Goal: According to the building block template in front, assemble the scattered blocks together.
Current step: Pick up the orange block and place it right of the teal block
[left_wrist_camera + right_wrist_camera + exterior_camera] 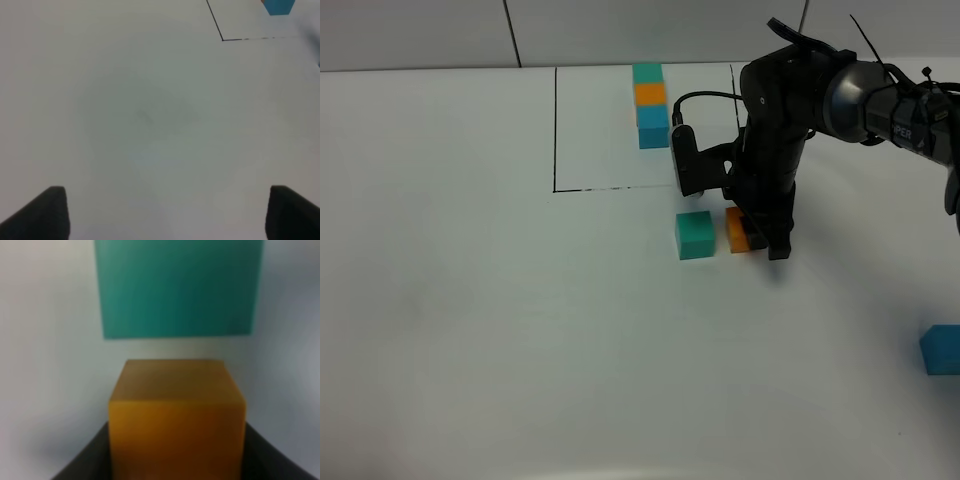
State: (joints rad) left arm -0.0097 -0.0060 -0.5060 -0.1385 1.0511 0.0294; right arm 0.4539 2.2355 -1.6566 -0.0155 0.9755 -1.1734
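right end effector [757,243] clamped on orange cube [736,230], set just beside teal-green cube [695,235]; left end effector [165,215] held wide over table [150,115]

White table [470,300]. Far side: black outline [555,130], template column [651,105] inside, teal, orange, blue. Just before outline: teal cube [695,235]; orange cube [736,230] close beside, small gap. Well apart, right edge: blue cube [941,350].
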